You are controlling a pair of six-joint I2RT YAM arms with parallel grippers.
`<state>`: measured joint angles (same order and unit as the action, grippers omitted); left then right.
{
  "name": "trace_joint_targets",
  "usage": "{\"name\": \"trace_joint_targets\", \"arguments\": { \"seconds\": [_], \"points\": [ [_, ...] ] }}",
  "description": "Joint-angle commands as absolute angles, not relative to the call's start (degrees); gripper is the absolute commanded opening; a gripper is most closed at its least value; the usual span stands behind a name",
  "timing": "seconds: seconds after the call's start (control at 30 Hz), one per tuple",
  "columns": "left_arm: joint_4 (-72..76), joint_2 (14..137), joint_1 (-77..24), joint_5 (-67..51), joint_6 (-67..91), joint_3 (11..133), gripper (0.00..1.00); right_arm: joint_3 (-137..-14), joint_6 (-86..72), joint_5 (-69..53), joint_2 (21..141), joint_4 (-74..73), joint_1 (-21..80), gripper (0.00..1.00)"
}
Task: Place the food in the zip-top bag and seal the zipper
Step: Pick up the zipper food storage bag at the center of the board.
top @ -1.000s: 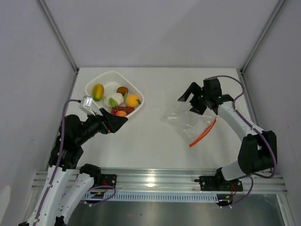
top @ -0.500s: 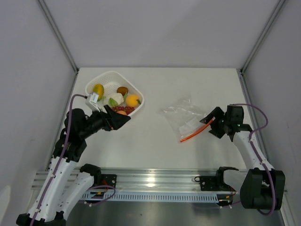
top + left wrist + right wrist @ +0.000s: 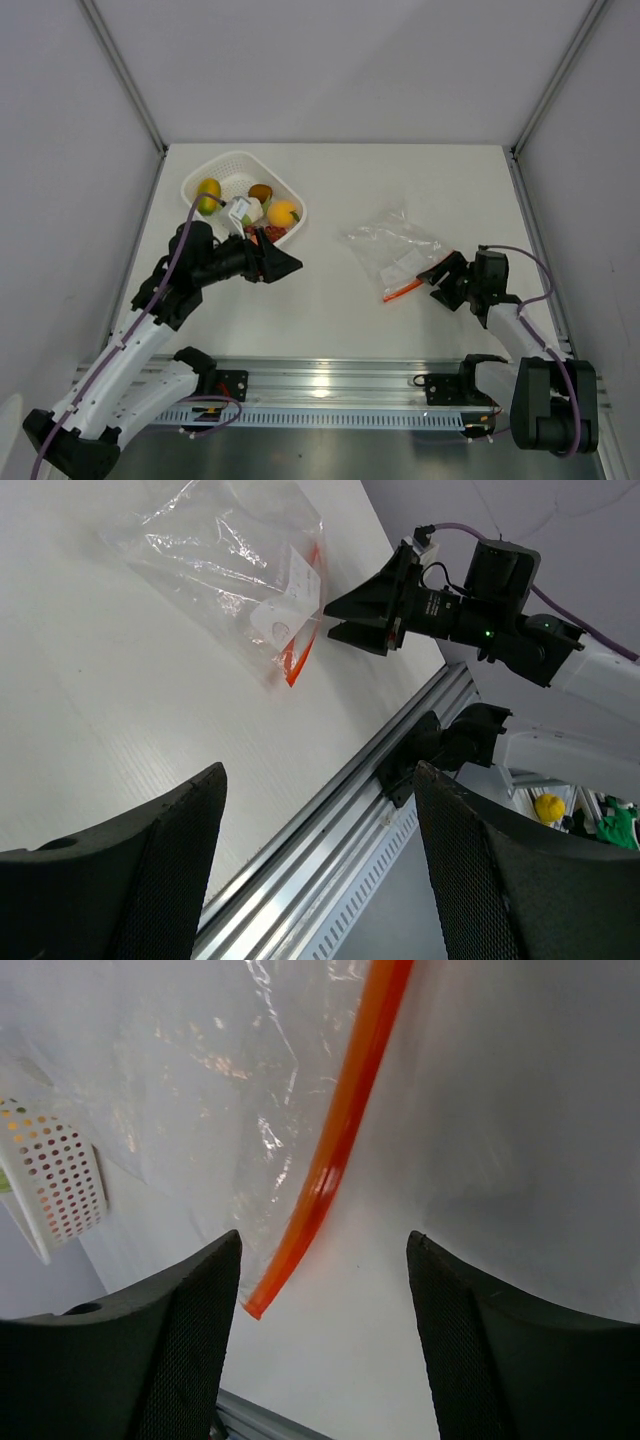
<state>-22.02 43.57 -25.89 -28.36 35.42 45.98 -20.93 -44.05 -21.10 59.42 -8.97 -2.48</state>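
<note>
By zipper [image 3: 403,291] end, right claw [image 3: 441,272] spread wide

Right claw [image 3: 438,272] swung to the zipper [image 3: 401,291]; left claw [image 3: 285,266] advanced rightward.

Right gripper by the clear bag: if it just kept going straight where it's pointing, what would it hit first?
Most likely the red-orange zipper of the zip-top bag: the open jaws of the right gripper frame that strip just ahead. It points low, so it might graze the table first.
</note>
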Motion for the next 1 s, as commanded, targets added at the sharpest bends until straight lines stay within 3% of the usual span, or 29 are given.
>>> {"name": "trace_joint_targets", "arguments": {
  "seconds": [0.0,0.3,0.43,0.73,0.97],
  "points": [
    [-19.6,43.2,-27.8,-26.8,33.9,48.0,0.77,-19.2,-44.1,-23.4,60.8,5.9,-2.8,0.68],
    [-17.5,46.4,-32.2,-25.0,33.3,48.8,0.76,-16.9,-45.9,-26.4,70.7,22.0,-2.9,0.57],
    [-17.4,48.6,-35.9,-22.2,32.7,49.0,0.76,-16.7,-46.6,-27.7,75.4,29.1,-2.9,0.45],
    [-15.1,51.4,-42.3,-15.1,30.1,49.4,0.75,-17.2,-46.6,-29.4,78.7,35.5,-3.0,0.00],
    [-16.1,55.7,-49.9,-7.4,25.8,53.3,0.76,-17.8,-46.8,-30.7,77.6,33.7,-3.0,0.00]
  ]
}}
